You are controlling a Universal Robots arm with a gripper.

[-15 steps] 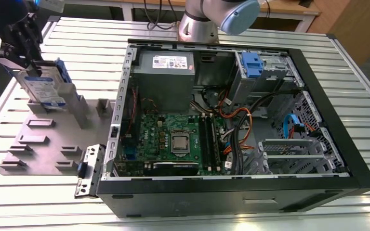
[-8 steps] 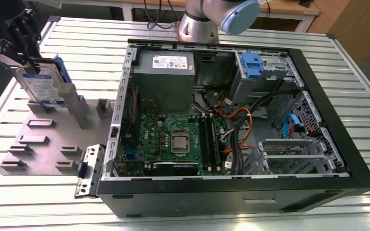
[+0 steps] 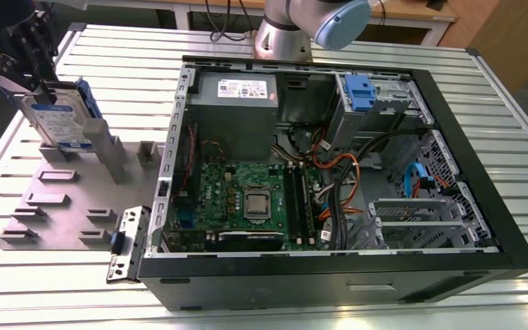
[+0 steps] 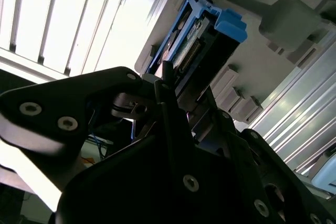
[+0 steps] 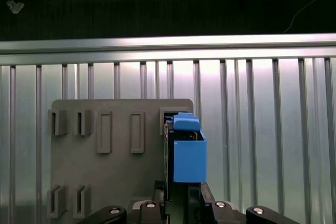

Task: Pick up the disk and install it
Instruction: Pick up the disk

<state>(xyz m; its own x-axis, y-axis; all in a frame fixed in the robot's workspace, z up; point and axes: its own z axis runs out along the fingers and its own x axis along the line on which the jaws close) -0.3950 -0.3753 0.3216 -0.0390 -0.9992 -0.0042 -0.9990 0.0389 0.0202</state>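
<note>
The pincer is clenched on the disk, which stands upright at the grey rack. It looks stiff, weighty and shock-sensitive, best held across its blue-framed edges.

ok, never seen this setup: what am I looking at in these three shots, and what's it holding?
It is one robot arm with a gripper at its end. The exterior view comes from a camera off the arm, looking down on a slatted metal table. The two wrist views come from cameras riding on the arm near the gripper.

On the table lie an open computer case, its board and cables exposed, and, at the exterior view's left, a grey slotted holder plate.

The gripper is closed on the disk, a silver drive in a blue carrier frame, which stands on edge at the plate. Whether the disk has left its slot, I cannot tell.
</note>
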